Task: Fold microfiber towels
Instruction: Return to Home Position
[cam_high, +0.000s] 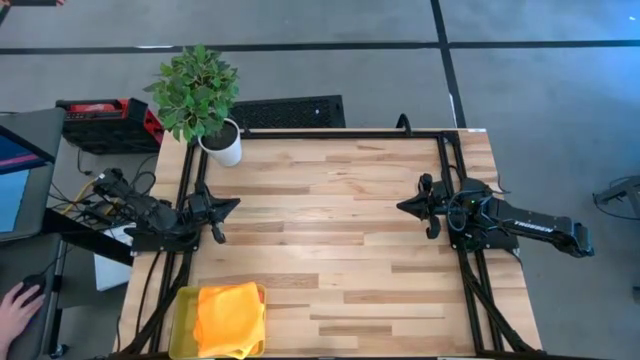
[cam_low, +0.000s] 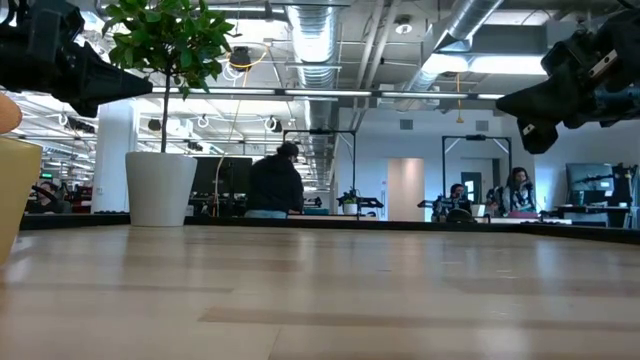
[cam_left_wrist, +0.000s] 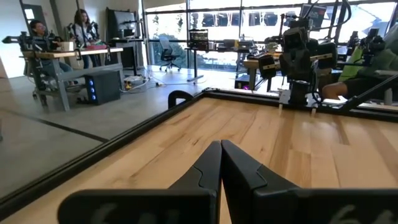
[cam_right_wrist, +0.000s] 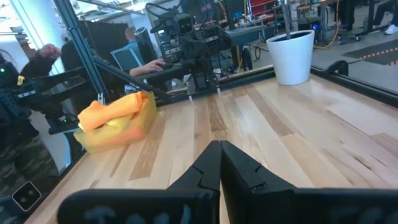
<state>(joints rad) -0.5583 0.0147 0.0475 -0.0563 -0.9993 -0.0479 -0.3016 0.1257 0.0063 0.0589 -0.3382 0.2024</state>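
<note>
The microfiber towels (cam_high: 230, 318) lie piled, orange over yellow, in a translucent yellow-green tray (cam_high: 182, 305) at the table's near left corner. They also show in the right wrist view (cam_right_wrist: 109, 111). My left gripper (cam_high: 234, 205) hovers shut at the table's left edge, pointing level toward the right. My right gripper (cam_high: 403, 206) hovers shut at the right side, pointing level toward the left. Both are above the bare wood, far from the towels. The shut fingertips show in the left wrist view (cam_left_wrist: 220, 144) and the right wrist view (cam_right_wrist: 219, 144).
A potted plant in a white pot (cam_high: 221, 143) stands at the far left corner of the wooden table (cam_high: 330, 230). A black frame rail (cam_high: 450, 150) runs along the table's sides. A person's hand (cam_high: 14, 305) shows off the table at the left. People sit in the room beyond.
</note>
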